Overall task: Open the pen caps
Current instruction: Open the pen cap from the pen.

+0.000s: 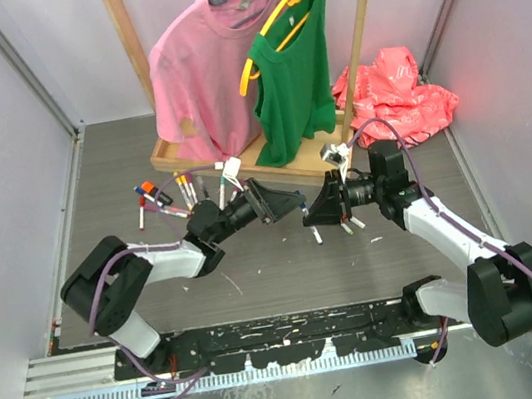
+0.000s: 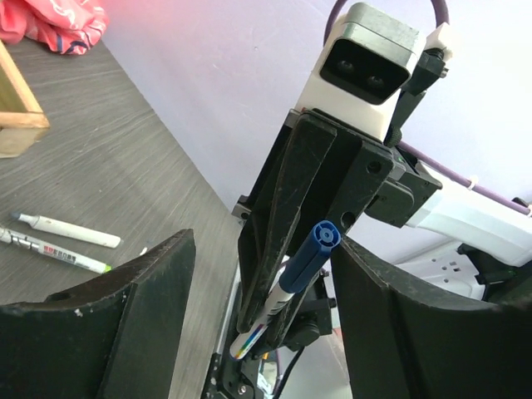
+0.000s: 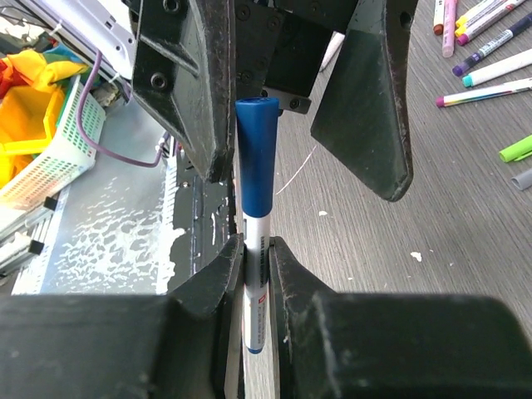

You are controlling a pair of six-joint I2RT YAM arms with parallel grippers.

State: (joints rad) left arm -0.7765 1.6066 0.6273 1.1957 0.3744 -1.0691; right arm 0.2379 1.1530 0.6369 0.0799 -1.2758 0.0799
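Blue pen cap (image 3: pixel 256 154) tops marker (image 3: pixel 255 312); barrel print illegible.

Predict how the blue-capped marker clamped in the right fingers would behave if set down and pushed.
Probably stiff: the blue-capped marker stands straight out of the right gripper's shut fingers without bending. Likely to roll, since its barrel and blue cap look round. Its smooth plastic may slip lengthwise when the cap is pulled.

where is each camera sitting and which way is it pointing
Top external: above and behind the bases, facing down at the table; both arms show.
Left wrist: faces the right end effector; own fingers frame it.
Right wrist: faces the left end effector; own fingers clamp the marker.
Both wrist views share the blue cap.
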